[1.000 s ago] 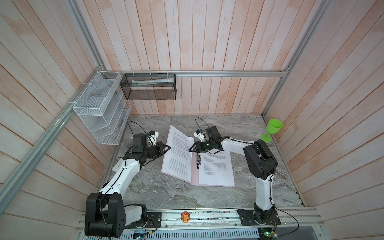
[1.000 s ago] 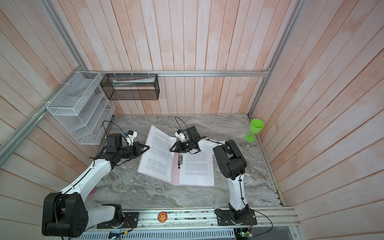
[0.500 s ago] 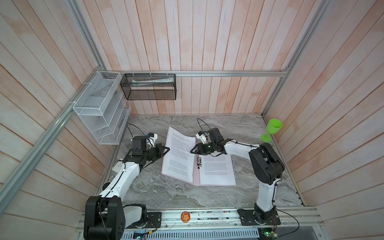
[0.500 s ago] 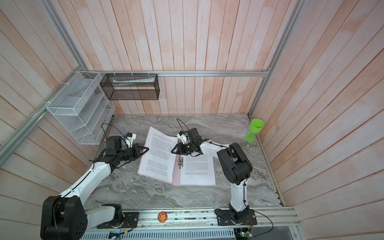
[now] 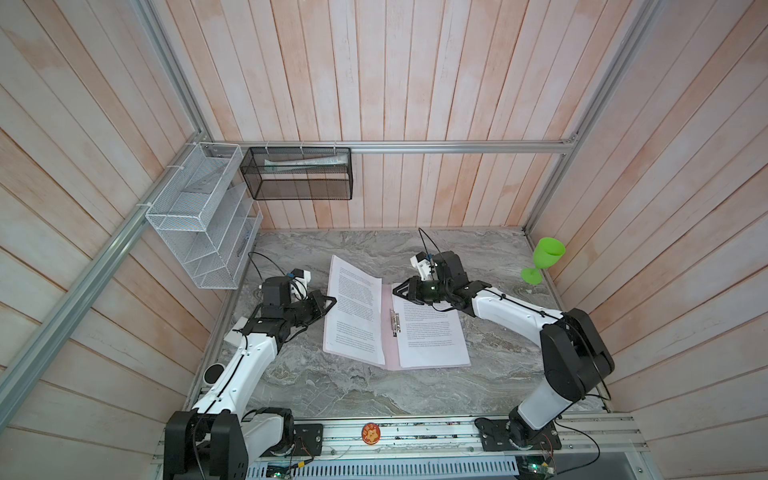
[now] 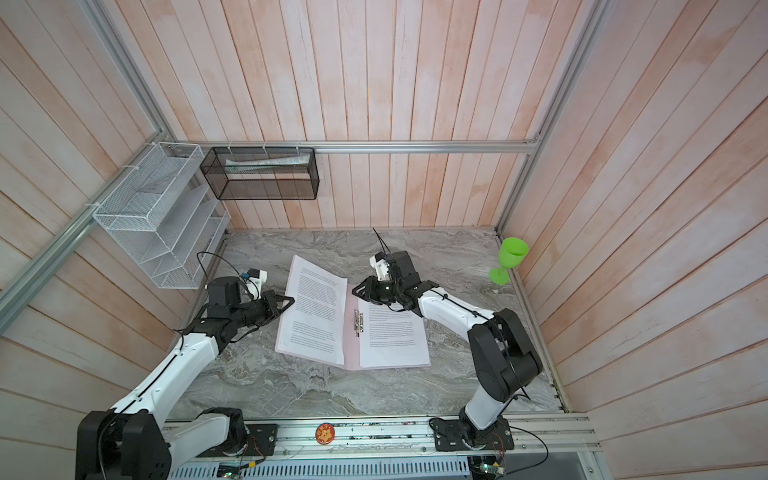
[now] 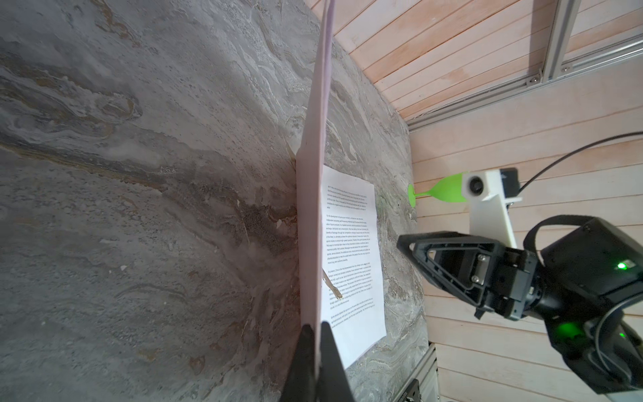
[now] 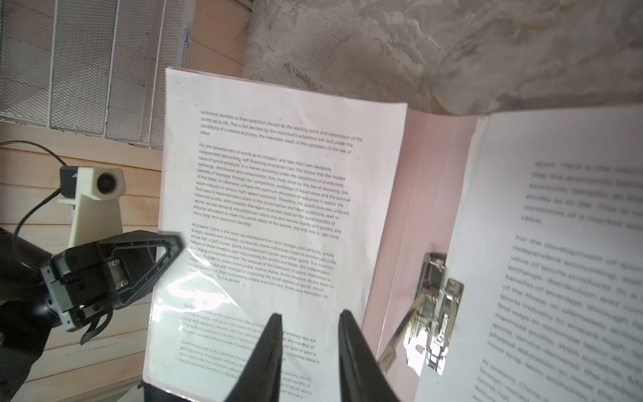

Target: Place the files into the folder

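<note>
The folder (image 5: pixel 387 351) lies open on the bench (image 5: pixel 332 390), files (image 5: pixel 430 332) on both halves, its tilted-up left cover pinched by the left pincer (image 5: pixel 332 299), the right pincer (image 5: pixel 395 291) spread above its spine

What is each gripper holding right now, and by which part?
The left gripper pinches the folder by the outer long edge of its raised cover. The right gripper holds nothing; its jaws stand apart above the folder.

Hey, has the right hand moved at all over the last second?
Yes. In both top views the right hand, at the folder's far edge, has shifted right, toward the green goblet.
</note>
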`<state>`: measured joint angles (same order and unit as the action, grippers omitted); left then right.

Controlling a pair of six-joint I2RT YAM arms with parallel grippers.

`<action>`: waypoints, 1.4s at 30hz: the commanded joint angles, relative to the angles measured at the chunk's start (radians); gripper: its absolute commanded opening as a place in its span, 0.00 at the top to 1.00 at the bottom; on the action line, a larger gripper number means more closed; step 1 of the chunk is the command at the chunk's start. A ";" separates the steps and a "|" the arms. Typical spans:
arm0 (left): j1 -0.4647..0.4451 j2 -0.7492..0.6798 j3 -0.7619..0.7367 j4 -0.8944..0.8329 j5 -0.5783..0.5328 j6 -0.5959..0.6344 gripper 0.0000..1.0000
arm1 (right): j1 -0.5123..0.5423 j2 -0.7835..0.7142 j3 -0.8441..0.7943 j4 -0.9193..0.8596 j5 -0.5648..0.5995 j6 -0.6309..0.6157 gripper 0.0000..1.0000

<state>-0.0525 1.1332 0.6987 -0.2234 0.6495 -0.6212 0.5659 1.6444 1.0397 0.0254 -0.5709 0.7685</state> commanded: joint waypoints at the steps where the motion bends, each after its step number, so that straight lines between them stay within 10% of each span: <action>1: 0.005 -0.020 -0.010 0.009 -0.019 0.000 1.00 | -0.001 -0.031 -0.058 0.058 0.000 0.081 0.75; 42: 0.008 -0.028 -0.044 0.030 -0.052 0.017 1.00 | 0.065 0.020 -0.265 0.345 -0.012 0.332 0.86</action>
<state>-0.0494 1.1023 0.6788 -0.2314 0.5945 -0.6167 0.6224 1.6371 0.7826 0.3283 -0.5747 1.0794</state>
